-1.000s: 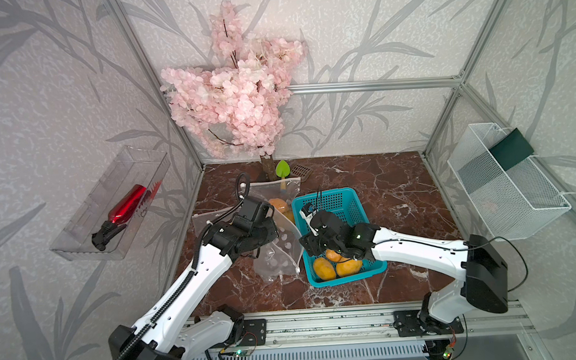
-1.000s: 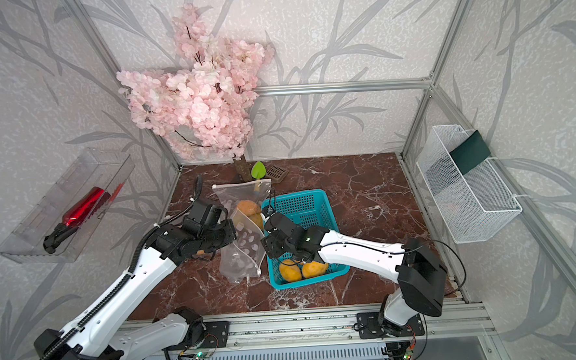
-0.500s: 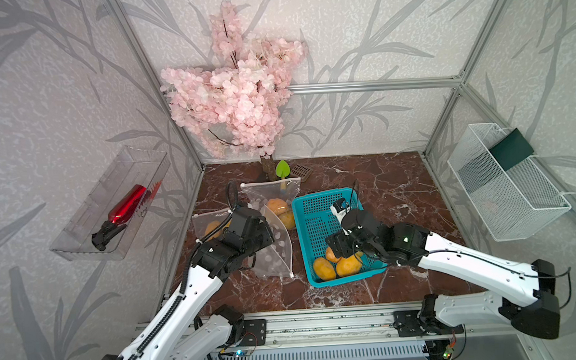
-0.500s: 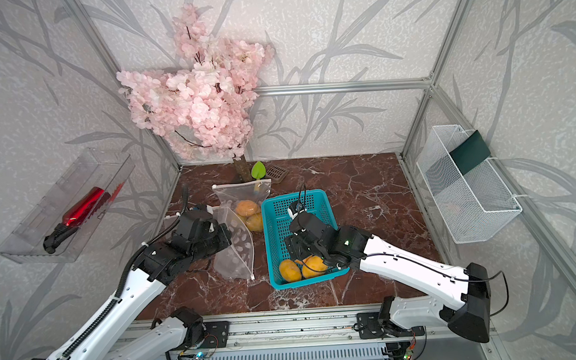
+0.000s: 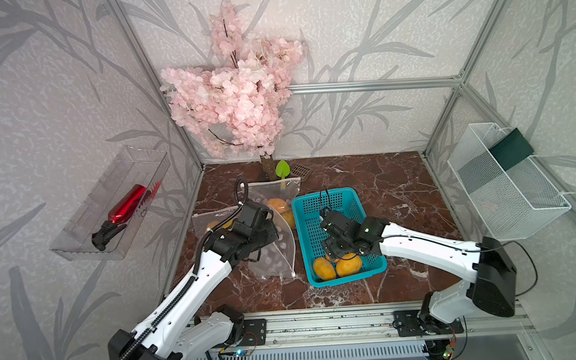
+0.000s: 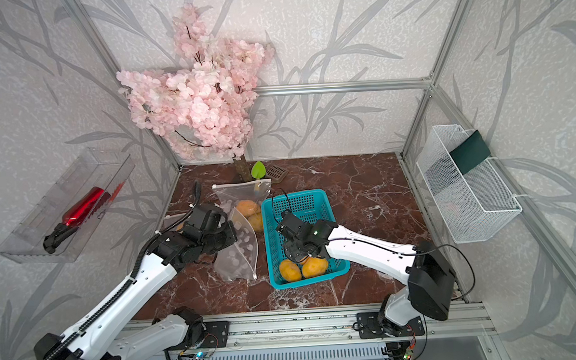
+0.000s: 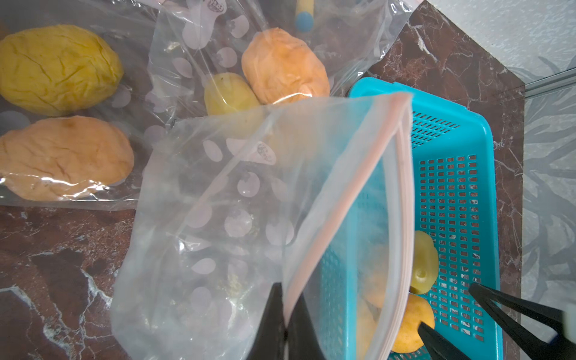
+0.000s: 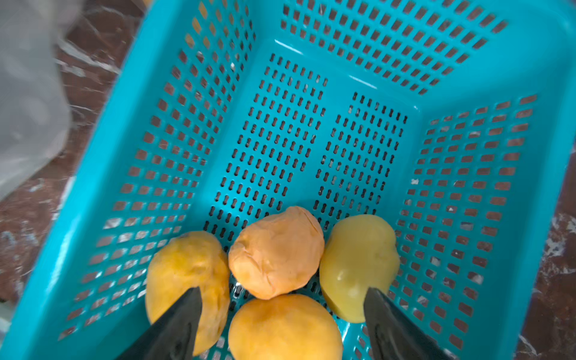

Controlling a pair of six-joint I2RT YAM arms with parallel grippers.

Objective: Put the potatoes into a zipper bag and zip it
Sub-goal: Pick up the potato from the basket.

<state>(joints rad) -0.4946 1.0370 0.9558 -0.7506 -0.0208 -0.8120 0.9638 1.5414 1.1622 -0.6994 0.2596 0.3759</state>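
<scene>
Right wrist view: we count four potatoes [image 8: 277, 252] inside teal basket [image 8: 467, 62], right gripper [image 8: 283, 290] spread above them. Left gripper [image 7: 285, 299] pinches zipper bag [image 7: 233, 202] rim beside that basket.

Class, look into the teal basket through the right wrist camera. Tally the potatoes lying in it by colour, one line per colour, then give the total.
Yellow-orange potatoes: 2
Peach-orange potato: 1
Greenish-yellow potato: 1
Total in the teal basket: 4
</scene>
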